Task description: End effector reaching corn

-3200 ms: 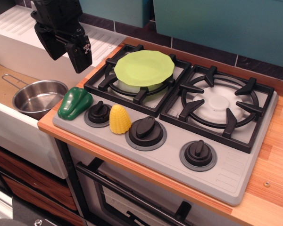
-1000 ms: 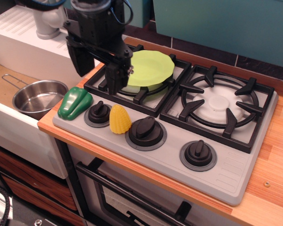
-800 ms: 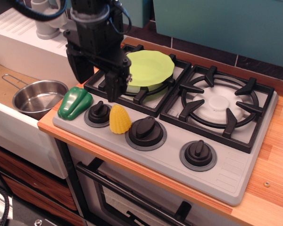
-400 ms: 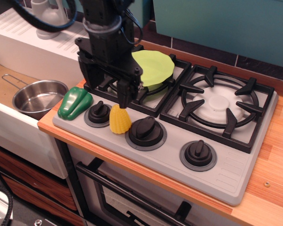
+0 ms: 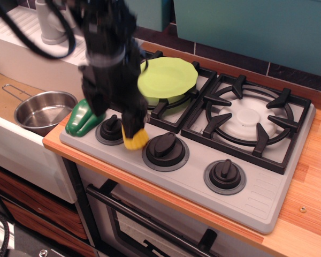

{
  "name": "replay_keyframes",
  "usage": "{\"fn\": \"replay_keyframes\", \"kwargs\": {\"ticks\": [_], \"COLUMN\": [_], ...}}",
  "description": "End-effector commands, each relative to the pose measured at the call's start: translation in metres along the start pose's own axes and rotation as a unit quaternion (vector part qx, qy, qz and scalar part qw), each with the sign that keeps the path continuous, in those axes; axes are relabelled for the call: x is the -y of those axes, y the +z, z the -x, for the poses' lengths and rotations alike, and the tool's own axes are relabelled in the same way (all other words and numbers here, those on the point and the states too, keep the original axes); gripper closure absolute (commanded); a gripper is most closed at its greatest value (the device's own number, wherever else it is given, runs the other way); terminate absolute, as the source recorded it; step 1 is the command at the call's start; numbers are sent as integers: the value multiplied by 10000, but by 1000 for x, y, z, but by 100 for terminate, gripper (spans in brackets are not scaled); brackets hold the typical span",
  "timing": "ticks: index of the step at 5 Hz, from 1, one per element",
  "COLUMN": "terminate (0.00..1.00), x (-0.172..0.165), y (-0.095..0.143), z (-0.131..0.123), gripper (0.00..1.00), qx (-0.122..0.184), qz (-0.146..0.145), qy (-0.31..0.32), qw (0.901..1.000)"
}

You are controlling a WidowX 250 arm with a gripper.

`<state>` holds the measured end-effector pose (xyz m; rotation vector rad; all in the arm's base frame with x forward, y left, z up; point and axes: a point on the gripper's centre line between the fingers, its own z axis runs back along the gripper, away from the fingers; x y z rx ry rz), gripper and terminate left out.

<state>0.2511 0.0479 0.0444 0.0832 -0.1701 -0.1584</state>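
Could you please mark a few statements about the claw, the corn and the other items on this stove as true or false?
1. The claw is down over the corn. True.
2. The green plate sits on the right burner. False: it is on the left burner.
3. The green pepper lies inside the steel pot. False: it lies on the stove's left front corner.
4. The corn is between two knobs. True.
5. The right burner holds nothing. True.

No legible text, perhaps through blur.
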Motion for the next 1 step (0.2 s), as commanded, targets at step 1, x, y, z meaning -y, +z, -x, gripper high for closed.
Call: {"fn": "replay_keyframes", "kwargs": {"ticks": [1], "terminate": [100], "x": [-3], "y": [-6], "z": [-16], "gripper": [0], "qx": [297], "qz": [-38], "qy": [10], "qw": [9996]}}
